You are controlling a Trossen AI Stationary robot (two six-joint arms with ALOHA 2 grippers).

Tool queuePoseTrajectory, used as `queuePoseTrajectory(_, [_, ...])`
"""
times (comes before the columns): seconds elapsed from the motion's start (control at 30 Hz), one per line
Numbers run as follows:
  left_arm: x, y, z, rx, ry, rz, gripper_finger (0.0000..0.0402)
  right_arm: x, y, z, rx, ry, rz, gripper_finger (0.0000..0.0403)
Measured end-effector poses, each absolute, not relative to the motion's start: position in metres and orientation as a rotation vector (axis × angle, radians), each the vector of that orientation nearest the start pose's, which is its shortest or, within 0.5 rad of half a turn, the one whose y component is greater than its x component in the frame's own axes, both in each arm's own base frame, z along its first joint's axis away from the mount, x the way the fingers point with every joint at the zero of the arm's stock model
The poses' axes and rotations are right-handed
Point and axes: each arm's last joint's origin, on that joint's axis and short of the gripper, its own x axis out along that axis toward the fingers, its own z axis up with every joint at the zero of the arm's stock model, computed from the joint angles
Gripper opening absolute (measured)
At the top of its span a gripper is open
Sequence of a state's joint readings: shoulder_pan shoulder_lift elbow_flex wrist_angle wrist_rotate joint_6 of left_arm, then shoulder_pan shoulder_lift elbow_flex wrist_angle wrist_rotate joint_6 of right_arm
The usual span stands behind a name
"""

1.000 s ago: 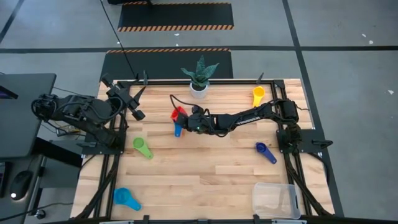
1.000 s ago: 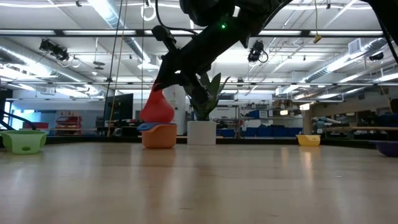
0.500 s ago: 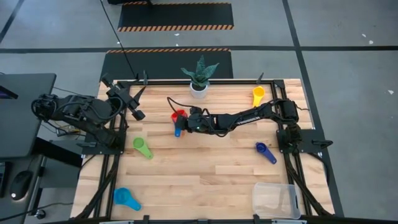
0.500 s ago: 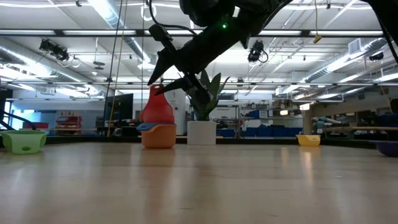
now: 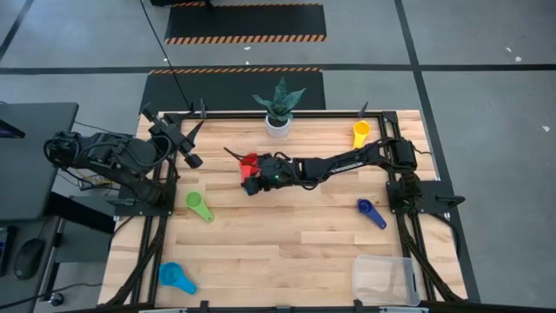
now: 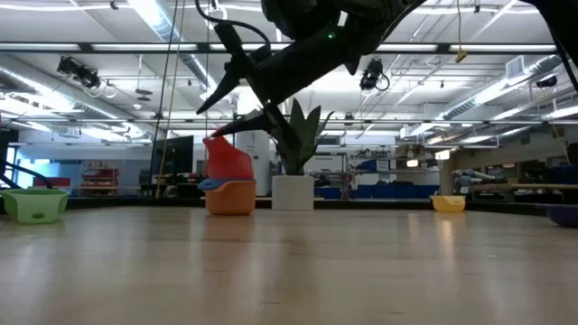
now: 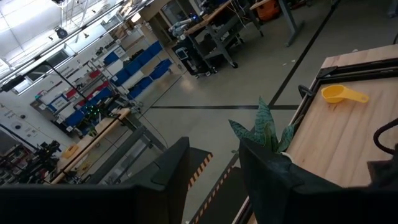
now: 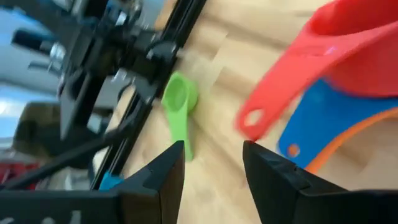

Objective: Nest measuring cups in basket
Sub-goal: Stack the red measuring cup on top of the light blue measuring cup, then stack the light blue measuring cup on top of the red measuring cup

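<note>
Upper middle of the high view — right end effector point(image 5: 249, 170) spread apart, poised above red cup point(image 5: 250, 162) nested in blue and orange cups; left end effector point(image 5: 193, 144) parted, upper left; basket point(image 5: 386, 278) lower right on worktop point(image 5: 287, 243).

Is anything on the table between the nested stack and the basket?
Nothing visible. From the red cup stack under the open right gripper, bare wood runs to the basket at the near right corner; the navy cup lies beside that line.
</note>
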State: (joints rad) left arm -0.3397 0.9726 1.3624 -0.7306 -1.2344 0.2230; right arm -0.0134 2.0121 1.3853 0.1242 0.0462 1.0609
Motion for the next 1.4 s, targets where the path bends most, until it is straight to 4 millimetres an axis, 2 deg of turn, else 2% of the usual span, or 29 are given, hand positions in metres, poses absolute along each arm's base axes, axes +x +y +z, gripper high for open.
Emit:
queuePoseTrajectory(0.2, [0.149,-0.024,0.444,0.458,0.349,0.858,0.0146,0.449,-0.009,0.198,1.036,0.549,-0.163,0.0170])
queuePoseTrajectory(0.4, [0.148,-0.023,0.444,0.462,0.353,0.858,0.0146,0.448,-0.016,0.198,1.035,0.576,-0.114,0.0169])
queuePoseTrajectory(0.5, [0.148,-0.023,0.444,0.483,0.365,0.854,0.0146,0.449,-0.023,0.200,1.046,0.595,-0.017,0.0159])
queuePoseTrajectory(0.6, [0.148,-0.023,0.442,0.499,0.379,0.851,0.0146,0.449,-0.029,0.204,1.074,0.604,0.111,0.0123])
queuePoseTrajectory(0.77, [0.148,-0.023,0.442,0.477,0.368,0.854,0.0146,0.448,-0.036,0.209,1.126,0.622,0.237,0.0020])
queuePoseTrajectory(0.97, [0.147,-0.023,0.439,0.420,0.359,0.860,0.0146,0.447,-0.033,0.214,1.106,0.627,0.301,0.0005])
queuePoseTrajectory(1.2, [0.147,-0.025,0.430,0.282,0.376,0.718,0.0146,0.432,-0.031,0.242,0.975,0.622,0.337,0.0003])
queuePoseTrajectory(1.4, [0.143,-0.028,0.417,-0.001,0.448,0.577,0.0146,0.393,-0.033,0.280,0.826,0.690,0.209,0.0002])
